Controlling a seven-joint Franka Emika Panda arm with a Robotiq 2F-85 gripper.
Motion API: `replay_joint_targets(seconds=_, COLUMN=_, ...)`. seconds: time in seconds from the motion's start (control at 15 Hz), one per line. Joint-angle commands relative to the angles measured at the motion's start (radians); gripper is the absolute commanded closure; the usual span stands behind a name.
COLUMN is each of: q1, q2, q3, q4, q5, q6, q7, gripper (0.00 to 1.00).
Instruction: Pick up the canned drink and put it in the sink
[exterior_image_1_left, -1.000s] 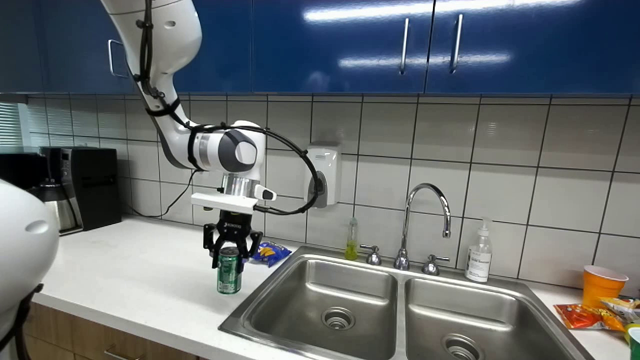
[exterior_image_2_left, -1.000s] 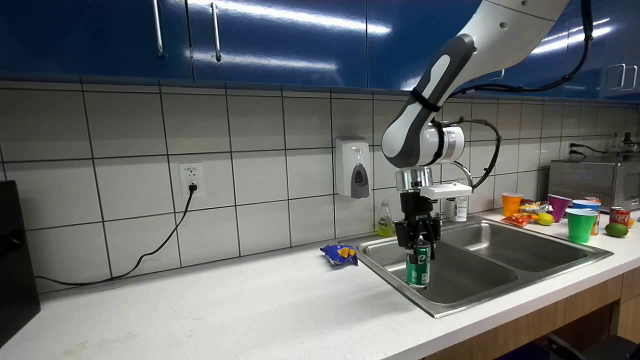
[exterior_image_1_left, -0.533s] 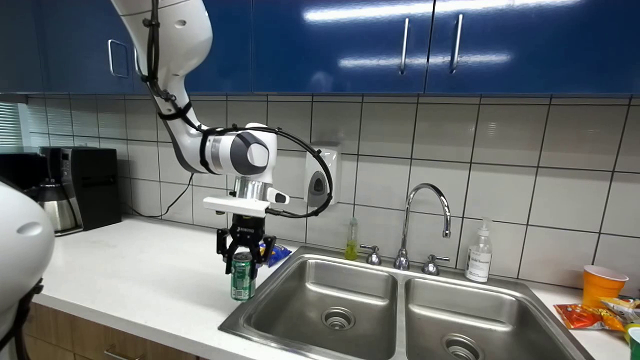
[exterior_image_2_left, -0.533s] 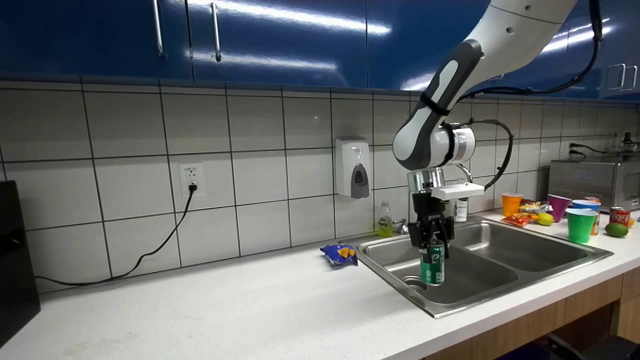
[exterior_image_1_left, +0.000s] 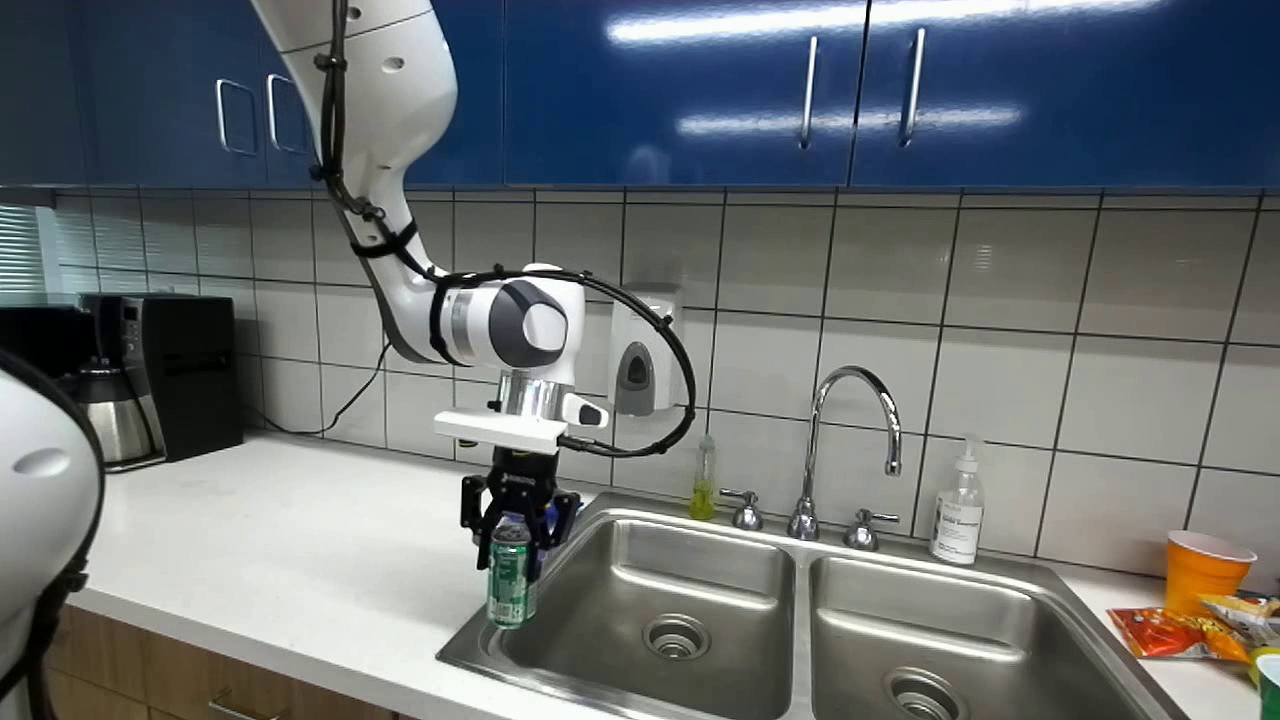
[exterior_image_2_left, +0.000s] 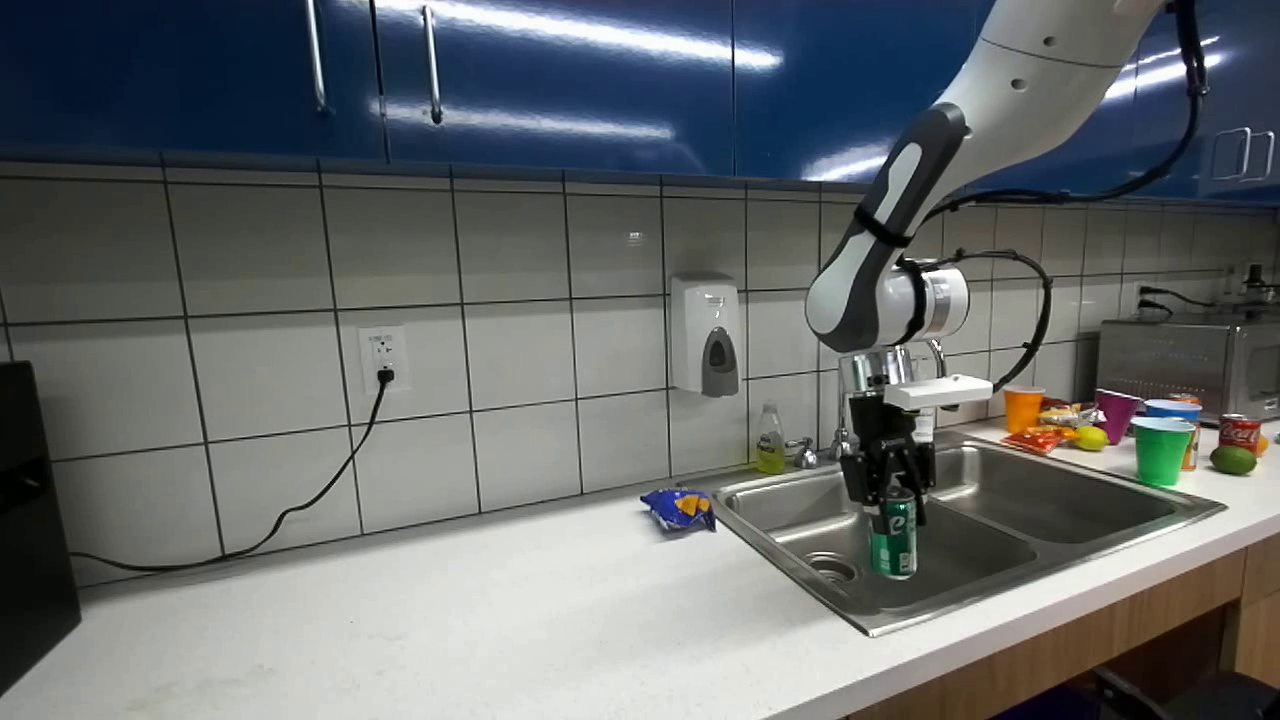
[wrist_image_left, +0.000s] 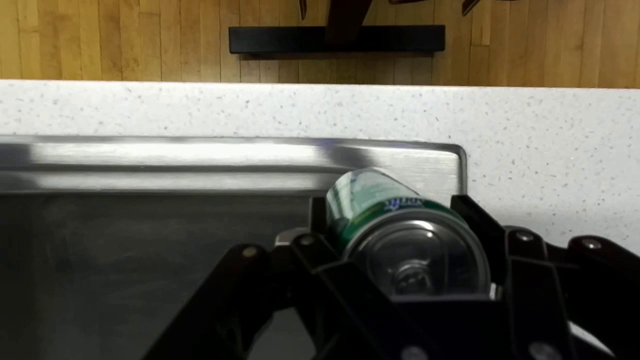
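Observation:
My gripper (exterior_image_1_left: 510, 563) is shut on the green drink can (exterior_image_1_left: 512, 595), with one finger on each side of it. It also shows in an exterior view (exterior_image_2_left: 900, 517). The can is held upright; in that view it appears (exterior_image_2_left: 895, 548) in front of the nearer basin. In the wrist view the can's silvery top (wrist_image_left: 415, 250) faces the camera between the dark fingers (wrist_image_left: 390, 202). The can overlaps a corner of the steel sink's rim (wrist_image_left: 200, 152). The double-basin sink (exterior_image_1_left: 798, 620) shows in both exterior views. The can's height above the rim is hard to judge.
A curved chrome faucet (exterior_image_1_left: 815, 440) stands behind the basins. A white soap bottle (exterior_image_1_left: 958, 515) and a yellow-green bottle (exterior_image_1_left: 704, 485) stand at the sink's back edge. A blue packet (exterior_image_2_left: 680, 508) lies on the counter. Cups (exterior_image_2_left: 1163, 455) and snacks stand beyond the sink.
My gripper has carried the can rightward in both exterior views, from over the counter to over the sink's rim and basin edge. The grip on the can stays the same.

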Motion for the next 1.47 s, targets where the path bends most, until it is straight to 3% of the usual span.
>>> replay_joint_targets(seconds=0.0, q1=-0.030, q2=0.043, q3=-0.009, q4=0.047, q5=-0.039, q6=-0.002, q7=0.031, gripper=0.62)
replay_joint_targets(seconds=1.4, q1=-0.094, q2=0.401, q3=-0.031, q4=0.395, q5=-0.036, q6=0.010, q7=0.025, gripper=0.62)
